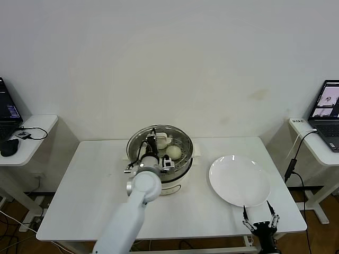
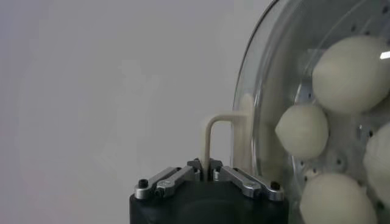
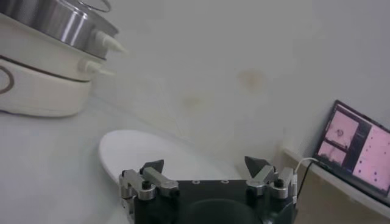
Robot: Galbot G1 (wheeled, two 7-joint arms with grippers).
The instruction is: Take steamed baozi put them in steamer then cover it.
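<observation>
The steel steamer stands on its white cooker base at the table's middle. Several cream-white baozi lie inside on the perforated floor; they show through the glass in the left wrist view. The clear glass cover lies over the steamer. My left gripper is above it, shut on the cover's cream handle. I cannot tell whether the cover rests on the rim. My right gripper is open and empty at the table's front right edge.
A flat white plate lies bare to the right of the steamer, just beyond my right gripper; it also shows in the right wrist view. Side desks with laptops stand at both sides of the table.
</observation>
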